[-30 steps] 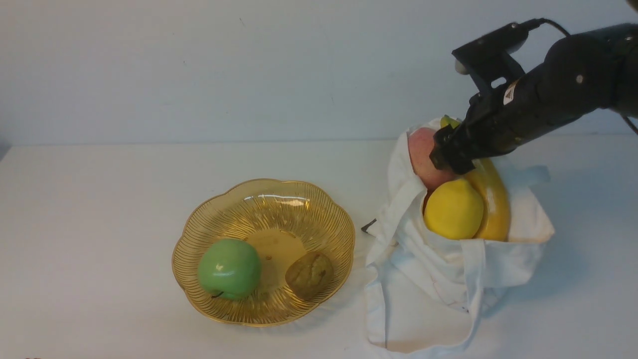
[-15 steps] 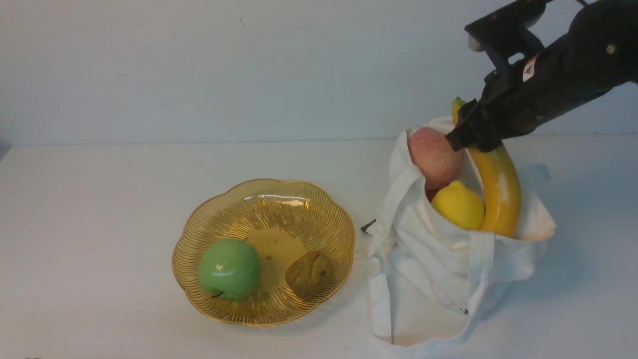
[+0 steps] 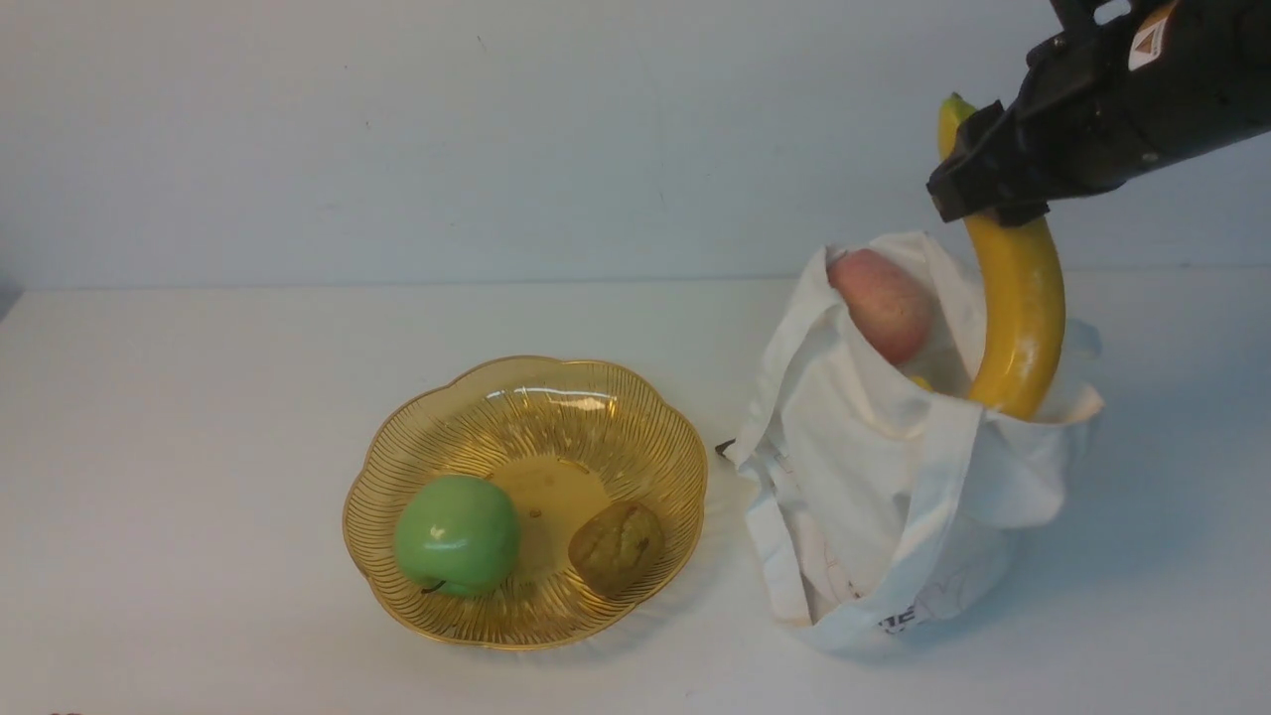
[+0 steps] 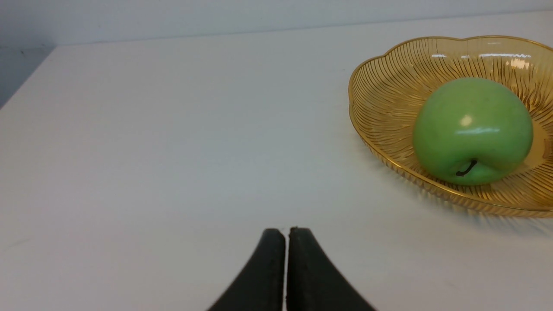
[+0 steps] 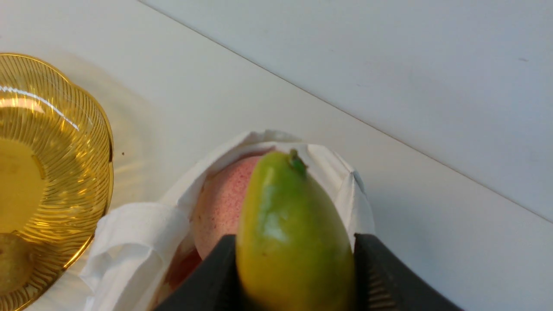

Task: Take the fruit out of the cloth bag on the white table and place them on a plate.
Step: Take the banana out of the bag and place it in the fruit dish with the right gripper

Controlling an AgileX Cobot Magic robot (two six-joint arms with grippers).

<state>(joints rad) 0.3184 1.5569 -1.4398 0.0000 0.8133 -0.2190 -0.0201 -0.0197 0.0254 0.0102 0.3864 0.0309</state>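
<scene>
My right gripper [image 3: 978, 204] is shut on the upper end of the long yellow banana [image 3: 1018, 298] and holds it nearly upright, its lower tip still inside the white cloth bag [image 3: 894, 497]. In the right wrist view the banana's greenish tip [image 5: 289, 224] fills the space between the fingers [image 5: 380, 276]. The pinkish-red speckled fruit [image 3: 882, 303] rests in the bag's mouth. Only a sliver of the lemon [image 3: 920, 380] shows. The amber plate [image 3: 645, 417] lies left of the bag on the white table [image 3: 199, 447]. My left gripper [image 4: 286, 231] is shut and empty, low over the table left of the plate [image 4: 389, 86].
A glossy green apple [image 3: 457, 534] and a brown wrinkled lump [image 3: 617, 546] lie in the plate. The apple also shows in the left wrist view [image 4: 473, 129]. A pale wall stands behind the table.
My right gripper has risen and moved right, drawing the banana up out of the bag. The bag has been pulled up taller, and the lemon has sunk almost out of sight.
</scene>
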